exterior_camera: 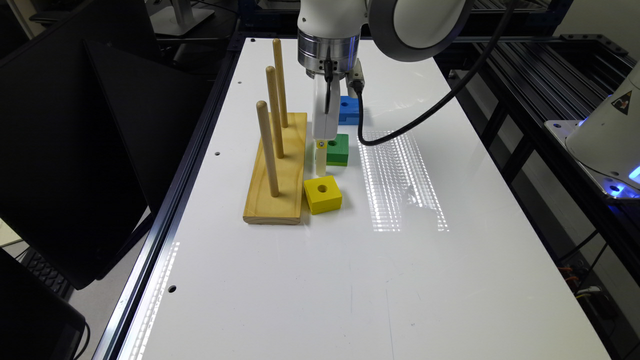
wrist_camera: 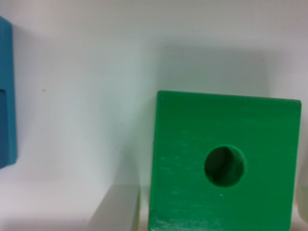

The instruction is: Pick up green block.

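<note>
One step remains: the jaws straddle the green block [wrist_camera: 224, 163] on the desk [exterior_camera: 350, 260], open and empty, and must close.

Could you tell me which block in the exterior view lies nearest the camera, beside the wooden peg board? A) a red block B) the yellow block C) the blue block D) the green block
B: the yellow block sits lowest in the exterior view, beside the peg board, with the green block and the blue block farther back.

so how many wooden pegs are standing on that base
3, in one row along the wooden base: near peg, middle peg, far peg. None looks hidden.
</note>
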Robot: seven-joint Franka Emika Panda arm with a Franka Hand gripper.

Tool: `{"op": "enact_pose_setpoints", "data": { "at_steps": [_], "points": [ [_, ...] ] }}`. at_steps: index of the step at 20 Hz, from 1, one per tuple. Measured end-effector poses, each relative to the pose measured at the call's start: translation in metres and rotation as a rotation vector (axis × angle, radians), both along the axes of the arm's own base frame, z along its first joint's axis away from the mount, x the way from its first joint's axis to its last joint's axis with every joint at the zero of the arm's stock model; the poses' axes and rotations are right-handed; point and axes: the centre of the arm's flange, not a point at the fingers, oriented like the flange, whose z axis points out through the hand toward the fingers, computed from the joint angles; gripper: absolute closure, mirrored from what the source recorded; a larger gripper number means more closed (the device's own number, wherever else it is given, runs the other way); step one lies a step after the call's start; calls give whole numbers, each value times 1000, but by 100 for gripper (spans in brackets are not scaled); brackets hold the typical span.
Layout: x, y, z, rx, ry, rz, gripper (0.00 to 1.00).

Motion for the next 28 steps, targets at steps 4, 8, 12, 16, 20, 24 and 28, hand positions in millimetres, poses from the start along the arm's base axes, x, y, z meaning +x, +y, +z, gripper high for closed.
{"op": "enact_pose_setpoints", "data": {
  "at_steps": [4, 8, 12, 16, 20, 24, 28],
  "points": [
    [0, 0, 0, 0, 0, 0, 0],
    [0, 0, 0, 0, 0, 0, 100],
    [0, 0, 0, 0, 0, 0, 100],
    [0, 0, 0, 0, 0, 0, 100],
    [0, 0, 0, 0, 0, 0, 100],
    [1, 0, 4, -1, -7, -1, 100],
    [3, -1, 13, -1, -16, 0, 100]
  ]
}}
